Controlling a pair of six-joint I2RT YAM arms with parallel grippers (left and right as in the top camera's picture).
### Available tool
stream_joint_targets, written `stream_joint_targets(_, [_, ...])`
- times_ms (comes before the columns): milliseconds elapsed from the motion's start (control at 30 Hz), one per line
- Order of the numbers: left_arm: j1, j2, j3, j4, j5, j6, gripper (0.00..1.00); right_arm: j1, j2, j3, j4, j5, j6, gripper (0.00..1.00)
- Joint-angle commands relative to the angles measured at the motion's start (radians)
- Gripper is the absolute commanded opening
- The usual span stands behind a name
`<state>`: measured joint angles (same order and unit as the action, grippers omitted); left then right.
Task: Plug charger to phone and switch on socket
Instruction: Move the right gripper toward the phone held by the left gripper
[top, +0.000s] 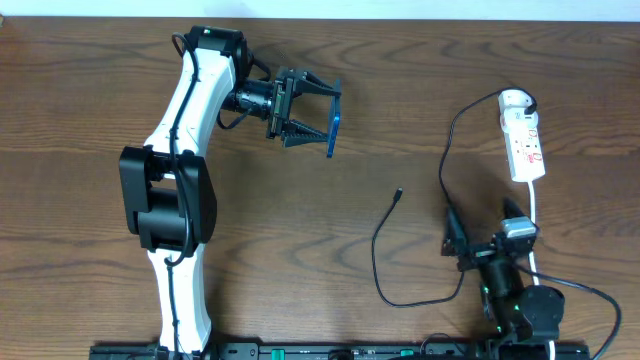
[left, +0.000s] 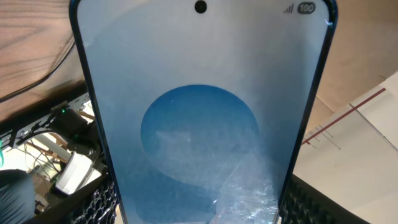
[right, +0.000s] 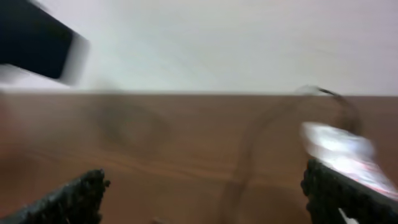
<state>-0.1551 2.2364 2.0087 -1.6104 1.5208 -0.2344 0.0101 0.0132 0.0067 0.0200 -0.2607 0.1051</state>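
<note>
One phone, one charger, one socket, two grippers. Brown wood-grain table; pale wall behind in right wrist view. Left gripper: jaws clamped on phone, lifted, edge-on from overhead. Right gripper: jaws wide apart, empty. Charger tip lies ahead-left of right jaws, socket ahead-right.

phone screen, "100" in battery badge, top right

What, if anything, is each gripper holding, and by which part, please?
The left gripper holds the phone by its two long edges, near its lower end. The right gripper is open and holds nothing.
</note>
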Motion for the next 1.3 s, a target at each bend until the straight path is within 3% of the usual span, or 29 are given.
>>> stream_joint_targets(0, [0.003,-0.045,0.003,-0.035,0.052,0.017,0.7,0.005,-0.002,-0.001,0.078,-0.301,0.232,0.99])
stream_joint_targets(267, [0.003,-0.045,0.003,-0.038,0.052,0.016,0.7,0.005,-0.002,-0.001,0.234,-0.322,0.416,0.99])
stream_joint_targets(533, [0.003,-0.045,0.003,-0.079,0.052,0.017,0.7,0.003,0.057,0.018,0.101,-0.28,0.395,0.99])
stream_joint_targets(733, [0.003,-0.045,0.003,-0.079,0.052,0.017,0.7,0.004,0.143,0.024,0.24,-0.292,0.396,0.99])
stream_joint_targets(933, [0.003,-0.045,0.003,-0.079,0.052,0.018,0.7,0.004,0.151,0.024,0.287,-0.284,0.678,0.99])
stream_joint_targets(1033, [0.003,-0.045,0.003,-0.079,0.052,0.018,0.7,0.005,0.151,0.034,0.322,-0.315,0.694,0.99])
stream_joint_targets(1167, [0.003,-0.045,0.003,-0.079,0.052,0.021,0.7,0.005,0.16,0.119,0.249,-0.315,0.665,0.99])
stream_joint_targets(1267, [0.003,-0.045,0.003,-0.079,0.052,0.021,0.7,0.004,0.209,0.249,0.063,-0.298,0.574,0.99])
